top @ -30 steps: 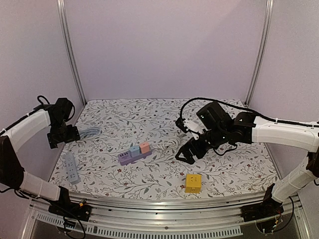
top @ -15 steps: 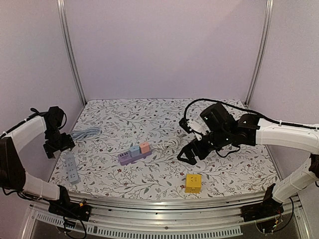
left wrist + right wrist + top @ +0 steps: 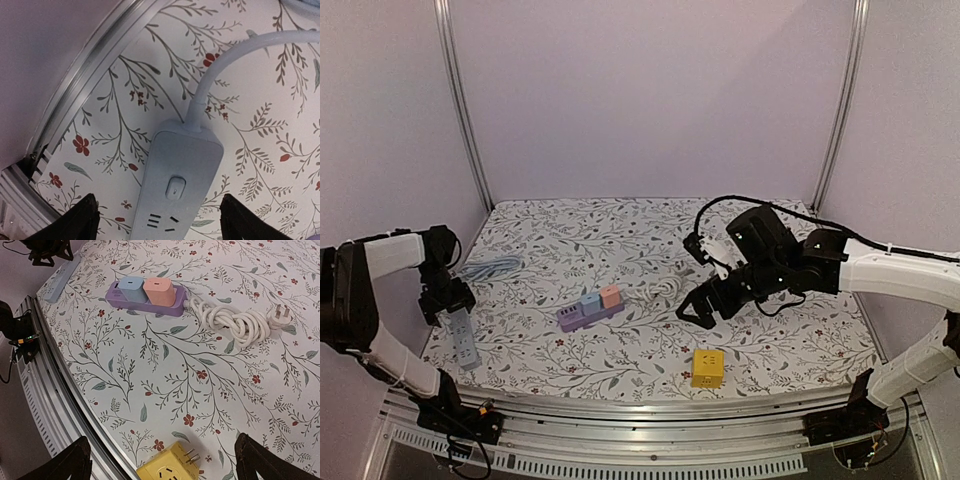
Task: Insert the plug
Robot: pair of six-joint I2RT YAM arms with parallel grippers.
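Near the left edge of the table (image 3: pixel 620 235), the left gripper (image 3: pixel 162 222) hangs spread wide over the switch end of the grey power strip (image 3: pixel 180 190), gripping nothing. The right gripper (image 3: pixel 699 309), equally wide and empty, hovers between the yellow cube plug (image 3: pixel 708 367) and the purple strip (image 3: pixel 588 312) with its coiled white cord (image 3: pixel 235 322).

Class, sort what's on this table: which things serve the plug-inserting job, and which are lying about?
Likely for the job: grey power strip, under the open left pincer; yellow cube plug, below the open right pincer.
Lying about, it seems: purple strip with two adapters; coiled white cord.
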